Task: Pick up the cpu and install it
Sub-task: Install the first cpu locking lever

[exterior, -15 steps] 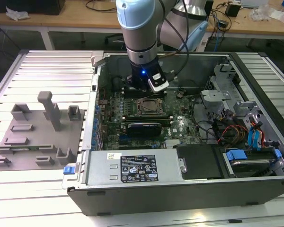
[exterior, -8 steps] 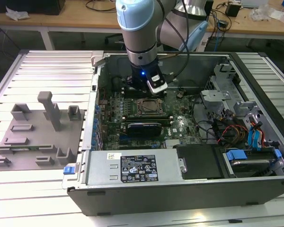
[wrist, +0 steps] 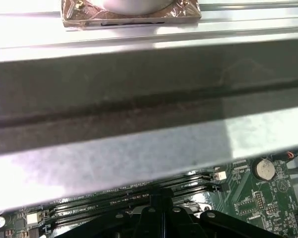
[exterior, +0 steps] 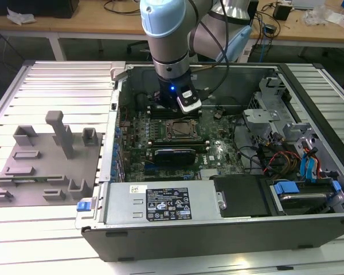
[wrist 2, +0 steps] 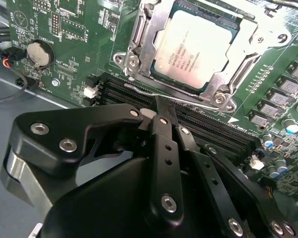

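Room and counter come first: a workshop with wooden benches and cables at twelve o'clock in the exterior view, and a ribbed metal counter [exterior: 63, 86] carrying a grey fixture plate [exterior: 43, 166] at nine o'clock and an open computer case [exterior: 218, 229] at the centre. Inside the case a green board [exterior: 178, 143] is laid flat.

The chip [wrist 2: 196, 49] is seen already seated in its socket frame [wrist 2: 139, 44], at one o'clock in the second wrist view. The installing step is judged to be nearly complete. The tool [wrist 2: 161, 111] is held just beside the socket over the memory slots [wrist 2: 213, 129], its fingers [wrist 2: 164, 148] closed together and nothing gripped. Whether the latch lever is locked cannot be told.
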`<state>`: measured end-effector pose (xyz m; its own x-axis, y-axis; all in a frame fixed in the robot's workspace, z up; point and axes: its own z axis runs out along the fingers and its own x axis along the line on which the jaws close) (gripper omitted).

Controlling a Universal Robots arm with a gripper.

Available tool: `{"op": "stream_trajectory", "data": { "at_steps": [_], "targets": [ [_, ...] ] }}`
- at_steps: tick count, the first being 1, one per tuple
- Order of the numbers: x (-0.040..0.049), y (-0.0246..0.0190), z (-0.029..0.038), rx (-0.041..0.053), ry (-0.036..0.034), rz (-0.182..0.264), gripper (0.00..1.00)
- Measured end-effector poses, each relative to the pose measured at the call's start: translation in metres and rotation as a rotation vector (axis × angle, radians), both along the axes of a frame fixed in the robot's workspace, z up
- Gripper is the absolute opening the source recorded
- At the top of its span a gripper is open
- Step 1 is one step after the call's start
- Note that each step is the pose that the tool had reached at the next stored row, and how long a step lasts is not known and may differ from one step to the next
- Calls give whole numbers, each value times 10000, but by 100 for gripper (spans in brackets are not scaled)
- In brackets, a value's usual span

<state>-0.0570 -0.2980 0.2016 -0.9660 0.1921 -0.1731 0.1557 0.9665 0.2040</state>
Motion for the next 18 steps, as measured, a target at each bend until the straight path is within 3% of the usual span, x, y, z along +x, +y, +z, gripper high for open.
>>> {"op": "stream_trajectory", "data": {
  "at_steps": [6, 13, 18],
  "targets": [
    [-1, 0, -27, -34, 0, 35, 11],
    [-1, 0, 161, -41, 1, 34, 11],
    [-10, 1, 159, -35, -55, 35, 11]
  ]
}}
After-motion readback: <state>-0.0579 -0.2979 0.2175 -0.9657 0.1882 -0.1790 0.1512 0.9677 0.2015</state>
